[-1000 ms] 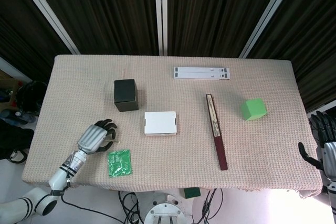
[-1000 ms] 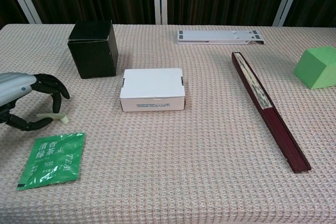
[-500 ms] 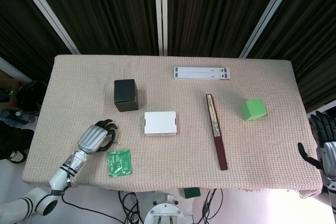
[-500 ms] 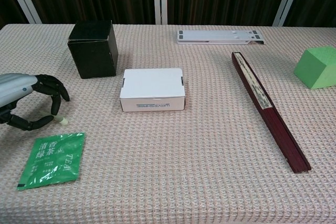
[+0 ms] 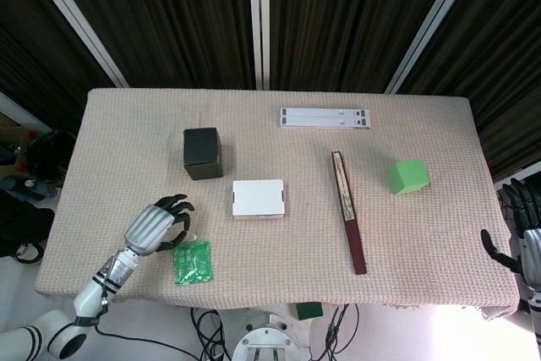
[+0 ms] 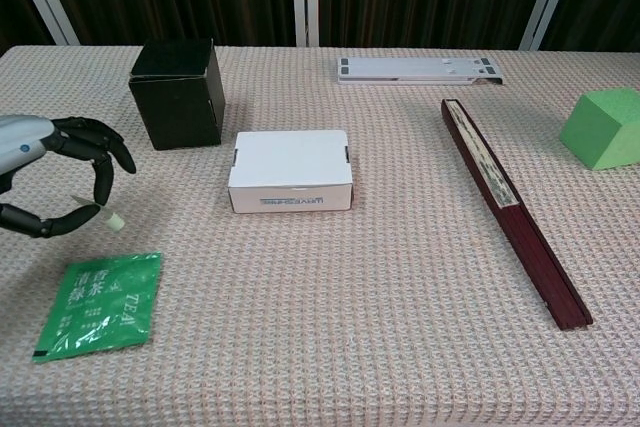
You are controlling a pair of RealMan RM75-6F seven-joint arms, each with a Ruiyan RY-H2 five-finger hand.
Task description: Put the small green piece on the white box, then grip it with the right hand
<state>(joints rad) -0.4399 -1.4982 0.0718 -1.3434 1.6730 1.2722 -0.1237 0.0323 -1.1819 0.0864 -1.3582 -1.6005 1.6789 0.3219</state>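
Two hands in view. Left hand (image 6: pixel 45 175) hovers over the front-left of the tabletop (image 5: pixel 279 145), fingers (image 6: pixel 100 162) curled in, pinching a small pale green piece (image 6: pixel 113 218) between the thumb and a fingertip; piece looks lifted just off the cloth in the chest view. In the head view the same left hand (image 5: pixel 155 224) sits just left of the green tea packet (image 5: pixel 192 261), piece barely visible there.

Right hand (image 5: pixel 524 243) hangs off the right edge of the tabletop, only partly in frame in the head view, not seen in the chest view; fingers look apart with nothing in them.

White box (image 6: pixel 290 171) lies flat near the middle-left of the tabletop, nothing on top, well apart from the left hand and to its right. White box (image 5: pixel 258 199) in the head view sits between the black cube and the fan.

Other items: black cube (image 6: pixel 178 93) behind-left of the white box, close to it. Green tea packet (image 6: pixel 100 304) flat at the front-left, just in front of the left hand. Closed dark red folding fan (image 6: pixel 510 202) lies lengthwise right of the box. Green block (image 6: pixel 603 128) near the right edge. White flat rack (image 6: pixel 418 69) at the back.
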